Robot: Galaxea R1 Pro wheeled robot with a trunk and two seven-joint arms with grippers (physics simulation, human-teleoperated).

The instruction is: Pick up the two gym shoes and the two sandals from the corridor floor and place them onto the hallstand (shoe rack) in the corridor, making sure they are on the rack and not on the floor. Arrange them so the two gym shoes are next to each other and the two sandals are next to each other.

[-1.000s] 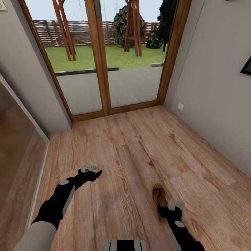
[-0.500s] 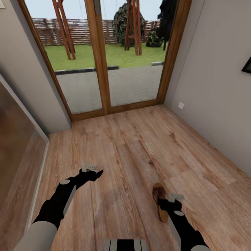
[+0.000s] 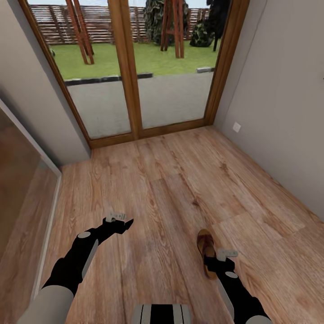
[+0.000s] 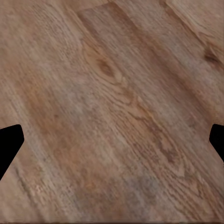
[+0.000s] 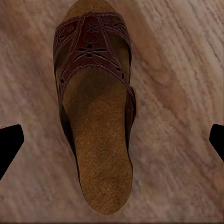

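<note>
Corridor floor [image 3: 180, 180]: light brown wood-plank laminate w/ visible grain, runs up to a wood-framed glass door [image 3: 130, 72] at the far end. Grey walls both sides; white wall outlet [image 3: 236, 127] low on the right wall.

Sandal [image 3: 206, 252]: one dark brown sandal w/ tan insole, flat on the floor, sole down, in front of the robot's right side. Right wrist view shows it [image 5: 95, 116] lying between the two dark fingertips [image 5: 10, 144], perforated strap at the toe end, no contact seen.

Right end effector [image 3: 215, 264]: over the sandal's heel end, jaws wide apart, nothing gripped.

Left end effector [image 3: 122, 223]: over bare floor, well apart from the sandal. Left wrist view has plank surface [image 4: 112, 112] between widely spread fingertips [image 4: 9, 144]; nothing held.
</note>
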